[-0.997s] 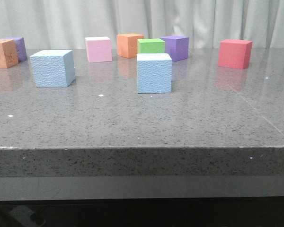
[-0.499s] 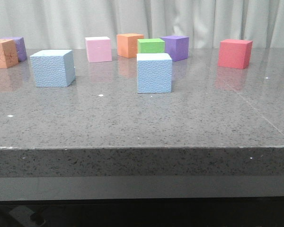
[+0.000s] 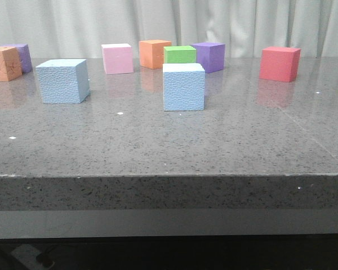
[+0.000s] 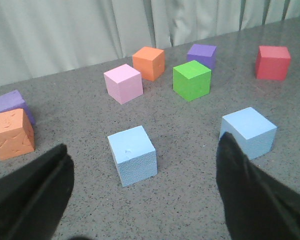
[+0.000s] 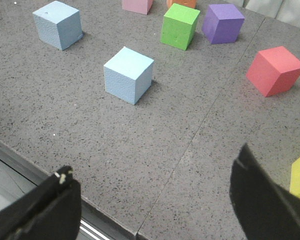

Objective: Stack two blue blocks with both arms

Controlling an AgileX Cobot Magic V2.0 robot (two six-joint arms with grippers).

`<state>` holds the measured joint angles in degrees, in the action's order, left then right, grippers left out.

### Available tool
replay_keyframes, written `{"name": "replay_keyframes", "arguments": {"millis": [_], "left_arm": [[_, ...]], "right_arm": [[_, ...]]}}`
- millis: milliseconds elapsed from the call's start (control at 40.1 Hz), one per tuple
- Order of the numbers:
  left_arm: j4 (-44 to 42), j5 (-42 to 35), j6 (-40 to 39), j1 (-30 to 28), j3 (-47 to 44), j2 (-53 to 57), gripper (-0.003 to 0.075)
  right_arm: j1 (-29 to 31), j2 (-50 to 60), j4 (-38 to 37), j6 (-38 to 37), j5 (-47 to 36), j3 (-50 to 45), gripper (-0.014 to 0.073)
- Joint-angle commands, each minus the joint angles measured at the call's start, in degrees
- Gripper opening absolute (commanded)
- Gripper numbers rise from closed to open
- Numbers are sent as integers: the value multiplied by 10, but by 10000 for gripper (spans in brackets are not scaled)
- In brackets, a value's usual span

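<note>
While both blue blocks rest on the grey stone table (image 3: 158,146), neither is held and no stacking has begun. The left blue block (image 3: 62,81) sits toward the table's left side; the centre blue block (image 3: 183,86) stands near the middle, just in front of a green cube (image 3: 179,54). The two are well apart, each upright on one face with open surface around it, which leaves room for fingers to close on opposite faces.

The left gripper (image 4: 140,200) hangs above the table with its fingers spread wide and nothing between them; the left blue block lies in the gap ahead. The right gripper (image 5: 155,210) is likewise wide open and empty, over the near table edge, with the centre blue block ahead of it.

Further back stand pink (image 3: 117,58), orange (image 3: 154,53), purple (image 3: 210,57) and red (image 3: 279,63) cubes. These are distractors, judged clear of both approach paths.
</note>
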<state>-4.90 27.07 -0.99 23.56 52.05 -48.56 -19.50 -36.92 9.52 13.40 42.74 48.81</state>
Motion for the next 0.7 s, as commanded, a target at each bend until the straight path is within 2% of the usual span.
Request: {"name": "replay_keyframes", "arguments": {"millis": [0, 274, 523, 673], "left_arm": [[-1, -29, 0, 5, 46, -49, 565], [-3, 53, -29, -8, 167, -223, 574], [-31, 127, -61, -20, 277, -354, 628], [-31, 139, -85, -20, 324, -408, 628]], "right_arm": [[-1, 0, 6, 4, -41, 14, 612], [-1, 0, 6, 4, -40, 14, 612], [-1, 0, 6, 4, -40, 14, 612], [-1, 0, 6, 4, -40, 14, 612]]}}
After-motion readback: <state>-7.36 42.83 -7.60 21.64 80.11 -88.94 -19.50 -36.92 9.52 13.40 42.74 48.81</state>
